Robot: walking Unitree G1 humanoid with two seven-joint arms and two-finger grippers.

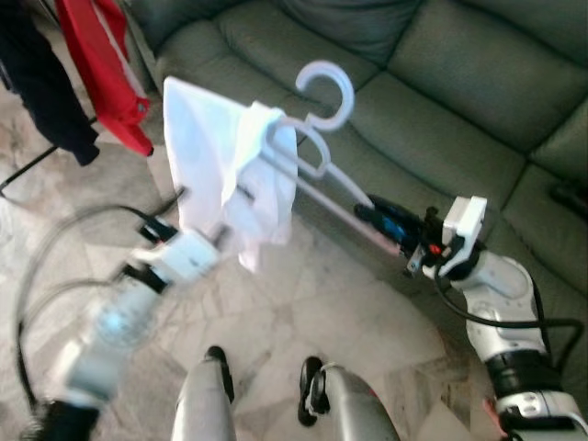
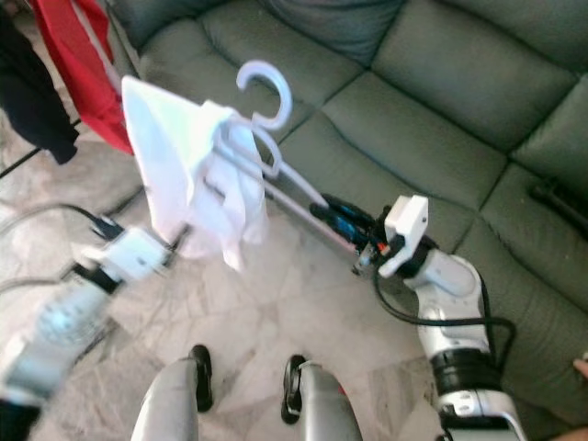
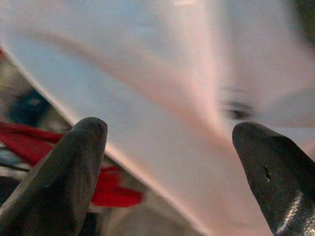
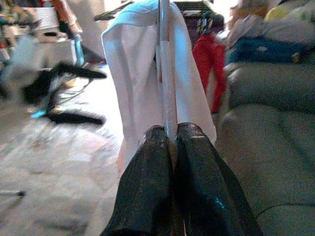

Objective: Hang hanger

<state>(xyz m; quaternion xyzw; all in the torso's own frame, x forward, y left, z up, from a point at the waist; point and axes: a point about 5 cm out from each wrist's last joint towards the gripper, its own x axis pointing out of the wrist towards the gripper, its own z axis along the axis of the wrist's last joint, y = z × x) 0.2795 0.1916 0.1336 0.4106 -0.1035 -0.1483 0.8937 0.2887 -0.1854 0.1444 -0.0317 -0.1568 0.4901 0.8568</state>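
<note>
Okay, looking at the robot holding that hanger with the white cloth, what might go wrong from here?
1. The right gripper pinches the hanger only at one arm's far end, so it may twist or slip as it is lifted.
2. The white cloth is bunched unevenly and could slide off.
3. The left gripper, jaws open close to the cloth, might snag or drag it.

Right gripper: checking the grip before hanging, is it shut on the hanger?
Shut. The right gripper has both fingers pressed together around the white hanger bar.
</note>
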